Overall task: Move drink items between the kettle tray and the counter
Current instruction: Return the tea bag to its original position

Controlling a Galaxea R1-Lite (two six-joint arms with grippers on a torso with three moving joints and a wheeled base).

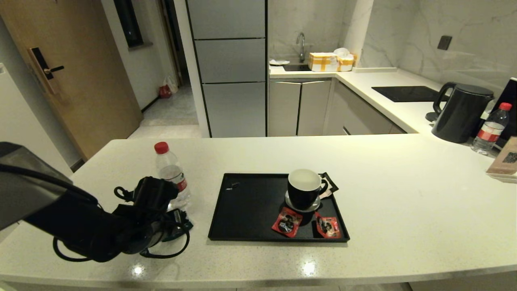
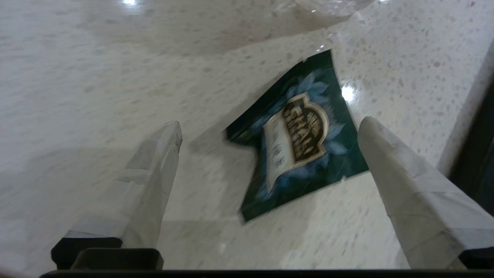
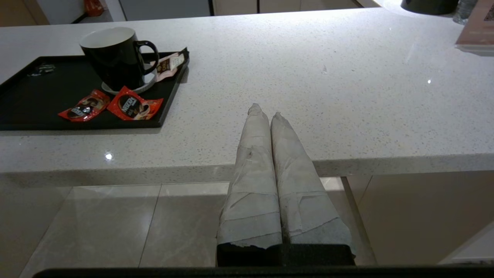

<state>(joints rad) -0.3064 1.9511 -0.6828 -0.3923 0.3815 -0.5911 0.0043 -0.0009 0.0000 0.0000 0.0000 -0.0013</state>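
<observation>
The dark teal-blue sachet (image 2: 301, 139) lies flat on the speckled off-white counter (image 2: 96, 96). My left gripper (image 2: 270, 122) hangs open just above it, and the sachet sits between the two fingers, closer to one fingertip (image 2: 370, 127). The head view shows the left arm (image 1: 133, 218) low over the counter, left of the black kettle tray (image 1: 250, 206). The red-capped water bottle (image 1: 171, 173) stands upright on the counter right behind that arm. My right gripper (image 3: 266, 112) is shut on nothing, parked in front of the counter's front edge and out of the head view.
On the tray stand a black mug (image 1: 303, 190) on a coaster, two red sachets (image 1: 286, 222) (image 1: 328, 226) and a pale sachet (image 1: 330, 186) behind the mug. A black kettle (image 1: 460, 111) and a second bottle (image 1: 490, 129) stand far right.
</observation>
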